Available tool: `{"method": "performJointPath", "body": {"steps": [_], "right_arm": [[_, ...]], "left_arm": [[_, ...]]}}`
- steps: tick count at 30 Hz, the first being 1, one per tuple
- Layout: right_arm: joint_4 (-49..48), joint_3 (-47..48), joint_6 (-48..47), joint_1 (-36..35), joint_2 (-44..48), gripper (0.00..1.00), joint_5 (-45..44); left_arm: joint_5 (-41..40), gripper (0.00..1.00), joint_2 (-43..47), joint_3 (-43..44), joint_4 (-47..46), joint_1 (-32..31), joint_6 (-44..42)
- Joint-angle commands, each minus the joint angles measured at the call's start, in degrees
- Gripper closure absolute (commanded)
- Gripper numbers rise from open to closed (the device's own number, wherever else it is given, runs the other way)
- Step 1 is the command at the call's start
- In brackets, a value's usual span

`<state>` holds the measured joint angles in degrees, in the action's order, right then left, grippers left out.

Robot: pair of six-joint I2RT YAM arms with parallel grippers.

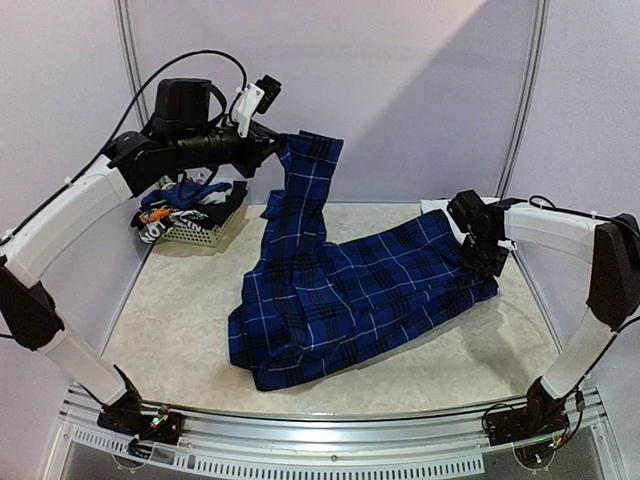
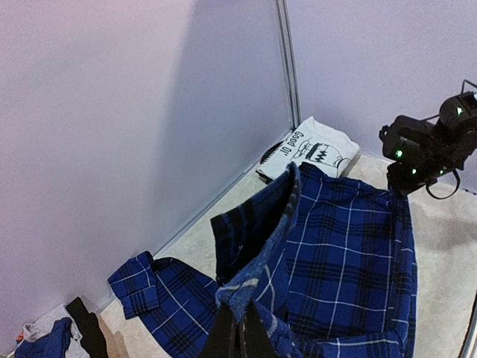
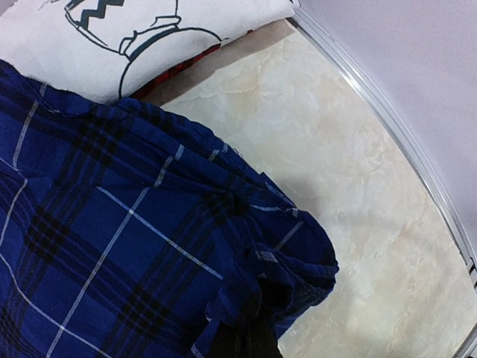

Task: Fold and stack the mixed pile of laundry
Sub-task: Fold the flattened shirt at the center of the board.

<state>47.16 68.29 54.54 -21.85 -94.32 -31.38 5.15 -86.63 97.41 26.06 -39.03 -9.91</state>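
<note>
Since the plaid shirt [image 1: 350, 300] is twisted at its far left, where it is lifted off the table [image 1: 170, 340], the step in hand looks like spreading it flat before any fold, and that twisted part is what most needs curing

Midway back on the right, the right gripper [image 1: 480, 262] is clamped tight on the shirt's right-hand edge, low and close to the table (its wrist view shows the cloth gathered into a thick wad at the jaws). Farther back on the left, the left gripper [image 1: 272, 150] is likewise closed hard on another part of the shirt, holding it well above the table so that a twisted strip of cloth hangs down from it

A good move, I judge, would keep the right grip low as an anchor, draw the left grip away from it until the strip untwists, then lower it gently so the cloth lands smooth

Farthest back, the white basket [image 1: 205, 235] at the left holds the other garments [image 1: 185, 200], and a pale folded piece with a cartoon print [image 2: 317, 149] sits in the far right corner; the shirt should settle between them, clear of both
</note>
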Motion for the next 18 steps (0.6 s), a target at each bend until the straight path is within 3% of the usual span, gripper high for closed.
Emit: {"method": "performJointPath", "body": {"steps": [1, 5, 6, 9, 11, 13, 14, 18], "right_arm": [[1.13, 3.49, -0.39, 1.03, -4.38, 1.0, -3.16], [1.17, 5.59, -0.3, 1.68, -7.65, 1.0, -3.16], [1.12, 6.14, -0.39, 1.82, -8.01, 0.93, -3.04], [0.25, 8.47, -2.27, 2.27, -9.55, 0.63, -1.32], [0.13, 10.63, -4.36, 2.67, -10.21, 0.26, -0.79], [0.71, 13.02, -6.15, 2.85, -10.01, 0.07, -1.86], [0.44, 13.72, -7.37, 2.87, -9.26, 0.02, -2.29], [-1.99, 11.51, -13.27, 2.24, -3.39, 0.01, -0.76]], "left_arm": [[5.17, 1.0, -4.31, -2.21, -5.23, 3.12, -3.69], [7.09, 1.0, -8.87, -1.19, -7.62, 5.2, -5.18], [7.72, 1.0, -10.08, -0.68, -7.97, 5.68, -5.29], [8.83, 1.0, -12.52, -0.07, -9.45, 6.55, -5.14], [8.37, 1.0, -13.4, -0.52, -11.13, 6.91, -4.22], [7.56, 1.0, -13.8, -0.78, -12.36, 7.03, -2.94], [6.76, 1.0, -13.77, -0.74, -12.63, 7.03, -2.19], [4.71, 1.0, -12.71, -1.41, -12.1, 6.99, 0.53]]}}
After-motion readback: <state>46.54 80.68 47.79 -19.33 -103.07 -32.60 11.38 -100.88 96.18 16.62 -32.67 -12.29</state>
